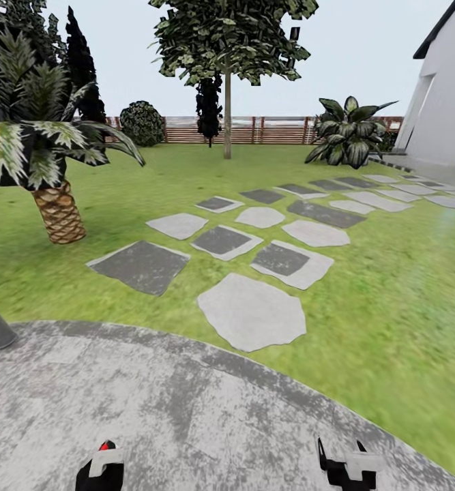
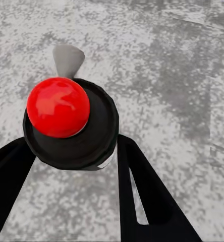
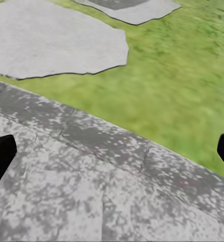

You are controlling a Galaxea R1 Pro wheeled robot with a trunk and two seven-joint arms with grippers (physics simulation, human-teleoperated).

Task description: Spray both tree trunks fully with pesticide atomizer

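The left gripper (image 2: 74, 166) holds the pesticide atomizer (image 2: 71, 123) — black body with a red cap, squeezed between its two black fingers (image 2: 147, 196) above mottled grey paving (image 1: 186, 409). The right gripper (image 3: 112, 151) has its fingers spread wide, nothing between them. Well beyond both, past the stepping slabs (image 1: 251, 310) on the grass (image 1: 391, 300), a tree (image 1: 227, 116) stands before the fence (image 1: 268, 129). A short palm (image 1: 60, 211) stands off to the left.

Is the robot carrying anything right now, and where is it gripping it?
Yes: the left gripper holds the pesticide atomizer, its fingers on either side of the black body under the red cap. The right gripper is open and holds nothing.
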